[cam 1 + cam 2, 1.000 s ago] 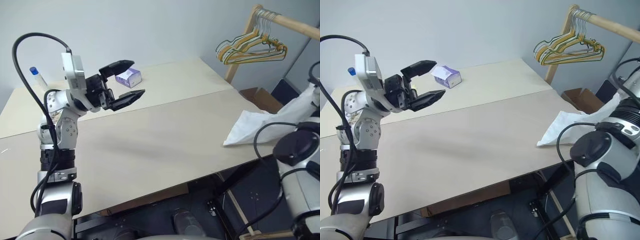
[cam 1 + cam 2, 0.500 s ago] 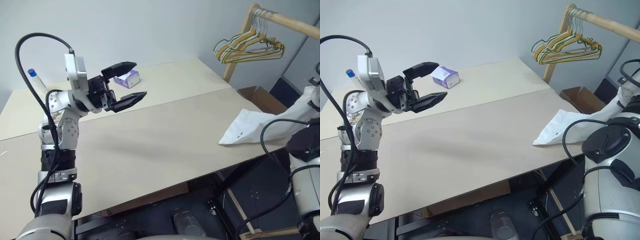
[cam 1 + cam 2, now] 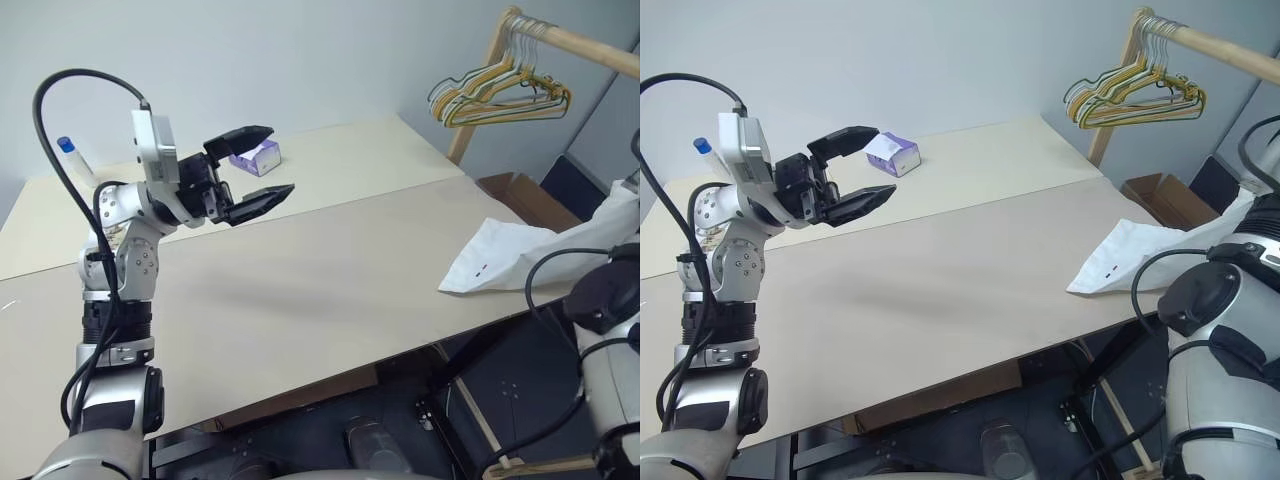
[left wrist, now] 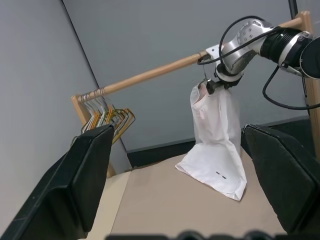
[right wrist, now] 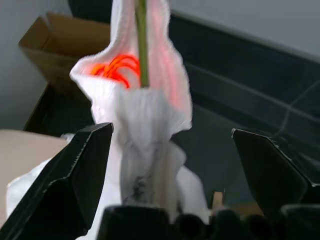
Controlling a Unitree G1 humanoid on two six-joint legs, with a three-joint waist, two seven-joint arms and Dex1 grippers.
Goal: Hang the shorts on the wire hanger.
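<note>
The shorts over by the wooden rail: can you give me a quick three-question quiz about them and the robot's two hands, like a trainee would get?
1. True or false: the right gripper is clamped shut on the shorts.
2. Where does the lower end of the shorts rest? A) on the table; B) inside the cardboard box; C) over the tissue box.
3. Fill in: the left gripper is open above the table and holds ____.

Key: 1 false, its fingers stand apart on either side of the cloth. 2 A, while the upper end hangs up at the wooden rail. 3 nothing.
</note>
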